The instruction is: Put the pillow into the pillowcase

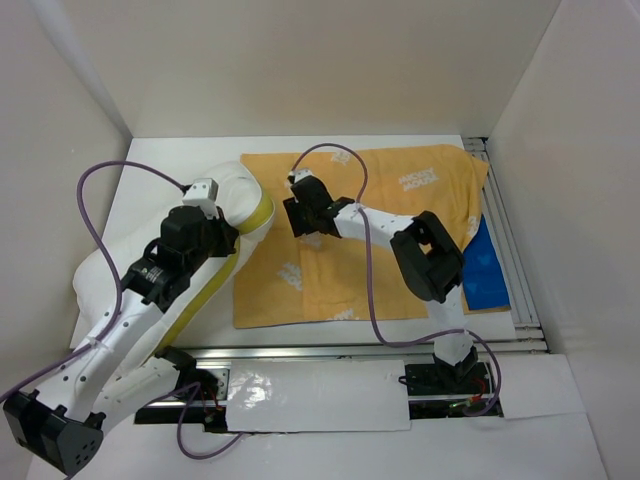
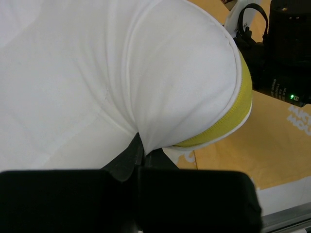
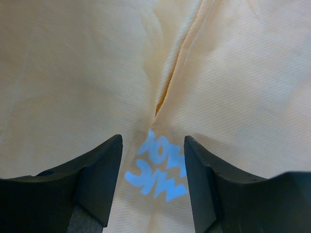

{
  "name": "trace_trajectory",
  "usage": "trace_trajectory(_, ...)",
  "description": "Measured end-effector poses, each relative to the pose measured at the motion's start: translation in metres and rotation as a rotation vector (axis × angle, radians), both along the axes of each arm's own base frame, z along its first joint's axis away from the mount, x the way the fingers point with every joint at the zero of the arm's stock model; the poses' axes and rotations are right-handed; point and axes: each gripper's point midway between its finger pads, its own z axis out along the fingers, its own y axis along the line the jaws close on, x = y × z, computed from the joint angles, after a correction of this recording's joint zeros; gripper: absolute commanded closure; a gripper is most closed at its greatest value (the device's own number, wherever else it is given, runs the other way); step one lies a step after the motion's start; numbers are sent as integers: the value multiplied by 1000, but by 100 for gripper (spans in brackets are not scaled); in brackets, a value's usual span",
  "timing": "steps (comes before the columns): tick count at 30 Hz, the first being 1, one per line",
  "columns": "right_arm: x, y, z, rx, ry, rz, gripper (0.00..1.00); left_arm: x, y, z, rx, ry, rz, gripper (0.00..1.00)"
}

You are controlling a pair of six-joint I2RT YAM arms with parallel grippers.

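One pillow (image 1: 236, 192), one pillowcase (image 1: 400, 205), two claws.
I see the left claw (image 2: 140, 154) pinching the pillow at left, and the right claw (image 3: 152, 145) wide over the flat orange pillowcase. My left arm (image 1: 130, 305) hides much of the pillow, and I cannot make out the case's opening.

one pillow (image 1: 98, 285), one pillowcase (image 1: 385, 190), two pincers (left pincer (image 2: 139, 156), right pincer (image 3: 152, 145)), purple cables (image 1: 370, 300) apparently two

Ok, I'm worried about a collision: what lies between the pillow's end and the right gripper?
Only a bare strip of the orange pillowcase, nothing else; the top view shows it between pillow and right gripper.
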Motion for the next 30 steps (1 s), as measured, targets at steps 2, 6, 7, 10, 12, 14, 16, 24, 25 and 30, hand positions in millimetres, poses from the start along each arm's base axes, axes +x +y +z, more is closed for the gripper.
trace_trajectory(2, -5, -3, -5, -25, 9, -6, 39, 0, 0, -1, 0, -1, 0, 100)
trace_trajectory(6, -16, -6, -14, -79, 19, -11, 55, 1, 0, -4, 1, 1, 0, 100)
trace_trajectory(7, -17, -7, -14, -88, 19, -15, 64, 1, -1, -4, 0, 0, 0, 100)
trace_trajectory(10, -19, -12, -16, -118, 18, -47, 81, 2, -1, -4, 3, -2, -2, 100)
trace_trajectory(12, -18, -18, -17, -137, 16, -74, 100, 3, -1, -4, 13, -6, -8, 100)
trace_trajectory(14, -17, -23, -18, -148, 11, -106, 100, 4, -1, -5, 17, -5, -10, 100)
trace_trajectory(16, -18, -29, -20, -157, 10, -136, 100, 4, -2, -5, 20, -8, -17, 100)
trace_trajectory(24, -28, -44, 13, -129, -17, -182, 100, 5, -25, -15, 43, -1, -169, 100)
trace_trajectory(25, -28, -43, 25, -106, -33, -178, 100, 5, -32, -18, 50, 1, -202, 100)
trace_trajectory(30, -36, -36, 92, 26, -100, -126, 100, -5, -62, -39, 80, 29, -333, 100)
